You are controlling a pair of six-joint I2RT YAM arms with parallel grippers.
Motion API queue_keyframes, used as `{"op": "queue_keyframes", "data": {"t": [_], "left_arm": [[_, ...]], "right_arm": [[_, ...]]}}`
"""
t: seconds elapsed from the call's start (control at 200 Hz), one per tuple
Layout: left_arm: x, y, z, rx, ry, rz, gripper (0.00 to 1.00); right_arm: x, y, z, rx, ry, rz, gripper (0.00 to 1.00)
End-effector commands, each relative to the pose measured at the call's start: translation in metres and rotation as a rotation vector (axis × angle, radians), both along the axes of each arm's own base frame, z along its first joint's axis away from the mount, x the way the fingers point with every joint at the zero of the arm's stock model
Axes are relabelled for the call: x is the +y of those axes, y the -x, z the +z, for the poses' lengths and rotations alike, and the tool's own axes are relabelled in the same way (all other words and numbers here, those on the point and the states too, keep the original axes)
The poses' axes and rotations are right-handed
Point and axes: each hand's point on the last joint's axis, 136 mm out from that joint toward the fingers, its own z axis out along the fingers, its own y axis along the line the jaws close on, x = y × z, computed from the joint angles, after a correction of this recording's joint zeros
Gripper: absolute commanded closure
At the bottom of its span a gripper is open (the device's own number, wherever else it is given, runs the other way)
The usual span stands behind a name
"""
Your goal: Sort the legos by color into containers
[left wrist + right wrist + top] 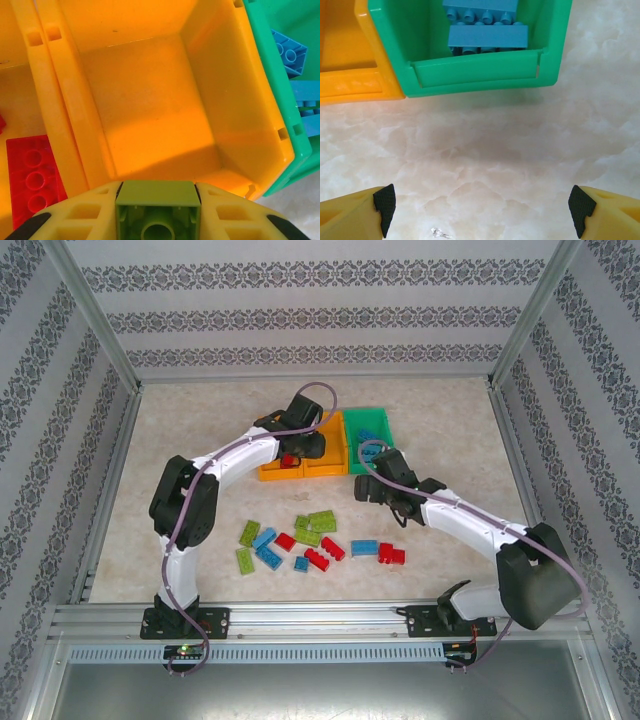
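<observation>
- We see a marbled table point(200, 430) walled by patterned panels point(300, 320).
- Our left gripper point(157, 212) clamps a lime brick point(156, 200) over an orange bin point(150, 100).
- Our right gripper point(480, 207) gapes wide near the green bin point(475, 75).
- Loose legos point(310, 540) lie nearer us.

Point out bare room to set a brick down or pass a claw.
Free: the empty orange bin beside the green bin; bare table between green bin and right claw; table behind the bins. Crowded: the loose bricks out front.

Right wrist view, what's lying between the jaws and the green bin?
Just bare marbled tabletop up to the green bin, as the right wrist view shows.
</observation>
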Motion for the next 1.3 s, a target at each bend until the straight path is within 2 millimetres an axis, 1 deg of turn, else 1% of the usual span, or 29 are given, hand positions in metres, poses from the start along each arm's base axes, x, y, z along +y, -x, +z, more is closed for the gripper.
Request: {"op": "queue_keyframes", "data": {"t": [0.0, 0.165, 0.27, 0.32, 0.395, 0.485, 0.495, 0.525, 0.644, 0.714, 0.789, 0.809, 0.944, 1.019, 1.194, 1.294], "left_arm": [[-0.011, -0.004, 0.004, -0.005, 0.008, -0.033, 0.7], [-0.011, -0.005, 0.003, 0.0, 0.014, -0.024, 0.68], [-0.011, -0.006, 0.003, 0.002, 0.014, -0.009, 0.59], [-0.01, -0.007, 0.002, 0.009, 0.009, -0.002, 0.52], [-0.009, -0.007, 0.001, 0.019, 0.005, 0.009, 0.37], [-0.01, -0.006, 0.002, 0.019, 0.018, 0.014, 0.11], [-0.01, -0.005, 0.002, 0.018, 0.02, 0.015, 0.06], [-0.011, -0.004, 0.007, 0.008, 0.032, 0.014, 0.0], [-0.006, 0.003, 0.019, -0.023, 0.059, 0.028, 0.0], [0.002, 0.01, 0.026, -0.045, 0.063, 0.046, 0.01], [0.015, 0.018, 0.029, -0.072, 0.052, 0.078, 0.01], [0.019, 0.02, 0.032, -0.085, 0.053, 0.087, 0.01], [0.044, 0.039, 0.036, -0.138, 0.036, 0.131, 0.01], [0.056, 0.05, 0.034, -0.147, 0.023, 0.144, 0.01], [0.083, 0.071, 0.02, -0.118, -0.039, 0.185, 0.01], [0.092, 0.079, 0.014, -0.112, -0.059, 0.204, 0.01]], "right_arm": [[-0.003, 0.01, -0.004, 0.006, 0.004, -0.024, 0.08], [0.001, 0.017, -0.008, 0.014, 0.012, -0.015, 0.08], [0.002, 0.018, -0.01, 0.018, 0.009, -0.014, 0.08], [0.004, 0.018, -0.009, 0.019, 0.006, -0.01, 0.08], [0.008, 0.018, -0.009, 0.018, 0.006, -0.001, 0.08], [0.013, 0.019, -0.007, 0.014, 0.02, 0.024, 0.07], [0.014, 0.019, -0.007, 0.015, 0.02, 0.026, 0.07], [0.017, 0.02, -0.007, 0.016, 0.024, 0.037, 0.07], [0.035, 0.026, -0.006, 0.024, 0.025, 0.094, 0.08], [0.048, 0.032, -0.005, 0.03, 0.015, 0.127, 0.08], [0.066, 0.038, -0.005, 0.044, -0.01, 0.164, 0.08], [0.071, 0.04, -0.006, 0.049, -0.014, 0.178, 0.08], [0.098, 0.05, -0.012, 0.083, -0.002, 0.238, 0.07], [0.114, 0.055, -0.019, 0.102, 0.009, 0.278, 0.07], [0.131, 0.06, -0.035, 0.144, 0.039, 0.324, 0.07], [0.138, 0.063, -0.041, 0.164, 0.053, 0.35, 0.07]]}}
